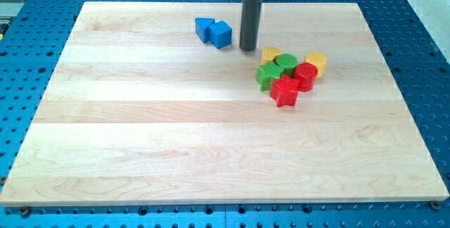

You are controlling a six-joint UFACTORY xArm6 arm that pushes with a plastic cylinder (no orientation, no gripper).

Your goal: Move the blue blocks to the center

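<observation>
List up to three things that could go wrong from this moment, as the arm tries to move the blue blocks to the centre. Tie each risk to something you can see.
1. My tip stands at the view's right of the two blue blocks; a push from here would likely send them left, not toward the centre.
2. The two touch but sit skewed, so one push may split them.
3. The yellow, green and red cluster lies close at the tip's right; a wide swing may scatter it.

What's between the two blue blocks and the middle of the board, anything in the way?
Nothing visible. The blue blocks sit near the view's top, my tip just to their right. The red, green and yellow cluster lies off to the right, clear of the path down to the center.
</observation>
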